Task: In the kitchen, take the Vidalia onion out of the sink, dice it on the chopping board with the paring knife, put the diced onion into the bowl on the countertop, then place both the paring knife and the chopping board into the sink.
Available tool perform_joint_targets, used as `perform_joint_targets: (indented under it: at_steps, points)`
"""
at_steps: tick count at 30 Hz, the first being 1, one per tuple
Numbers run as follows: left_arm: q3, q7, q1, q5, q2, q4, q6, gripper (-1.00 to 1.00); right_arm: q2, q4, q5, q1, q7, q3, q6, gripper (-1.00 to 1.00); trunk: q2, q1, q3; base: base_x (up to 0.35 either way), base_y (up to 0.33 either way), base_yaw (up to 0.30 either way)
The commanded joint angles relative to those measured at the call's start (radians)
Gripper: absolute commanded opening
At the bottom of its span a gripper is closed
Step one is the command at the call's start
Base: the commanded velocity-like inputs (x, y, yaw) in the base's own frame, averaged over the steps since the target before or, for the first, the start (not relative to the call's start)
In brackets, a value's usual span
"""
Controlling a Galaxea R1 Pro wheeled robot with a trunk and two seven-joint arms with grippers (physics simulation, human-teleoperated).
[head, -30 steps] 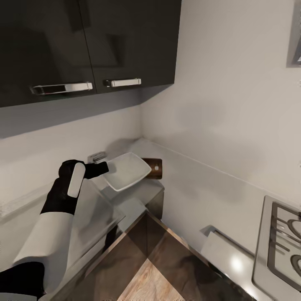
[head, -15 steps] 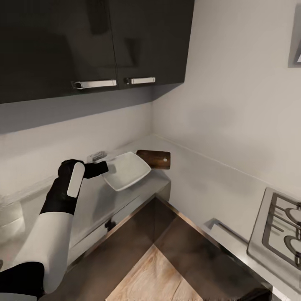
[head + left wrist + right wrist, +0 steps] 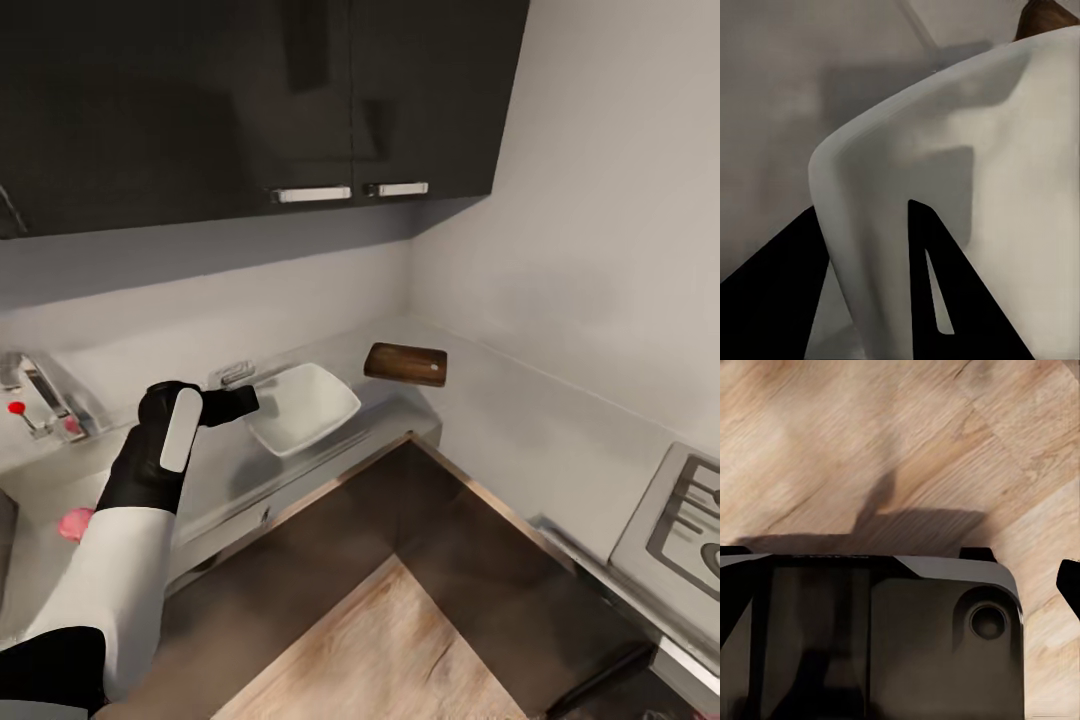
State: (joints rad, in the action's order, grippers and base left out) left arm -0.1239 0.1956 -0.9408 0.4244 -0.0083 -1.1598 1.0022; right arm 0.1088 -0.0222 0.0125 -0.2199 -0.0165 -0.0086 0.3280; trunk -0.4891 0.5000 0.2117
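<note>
- Gripping the bowl by its near rim, the left gripper has one finger inside and one outside the wall.
- Beyond the bowl, toward the corner, lies the chopping board on the countertop.
- From the bowl, the Vidalia onion sits on the opposite side, below the tap, nearer the left arm.
- Right gripper: closure cannot be judged.

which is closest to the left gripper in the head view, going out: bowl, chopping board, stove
1. bowl: its rim held between the left gripper fingers.
2. chopping board: beyond the bowl, in the countertop corner.
3. stove: far right.
</note>
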Motion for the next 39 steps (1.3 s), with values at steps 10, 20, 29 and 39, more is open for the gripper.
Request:
perform_joint_targets:
  at_steps: [10,20,29,39]
  points:
    - [-0.003,0.008,-0.001,0.013,0.003,-0.001,0.004,-1.0,0.0,0.001,0.001,-0.001,-0.002,-0.001,0.005,1.0,-0.002,0.0,0.002,-0.319,0.14,0.254]
    - [-0.006,0.008,-0.001,0.013,0.02,-0.003,0.004,-1.0,0.0,0.001,0.001,0.0,-0.002,-0.001,0.005,1.0,-0.002,0.0,0.002,-0.259,0.208,0.255]
    - [-0.005,0.008,-0.001,0.014,0.039,-0.028,0.005,-1.0,0.0,0.001,0.001,0.0,-0.002,-0.001,0.005,1.0,-0.002,0.0,0.002,-0.061,0.285,0.255]
    - [-0.006,0.008,-0.001,0.014,0.062,-0.048,0.008,-1.0,0.0,0.001,0.001,-0.001,-0.002,-0.001,0.005,1.0,-0.002,0.0,0.002,-0.001,0.302,0.255]
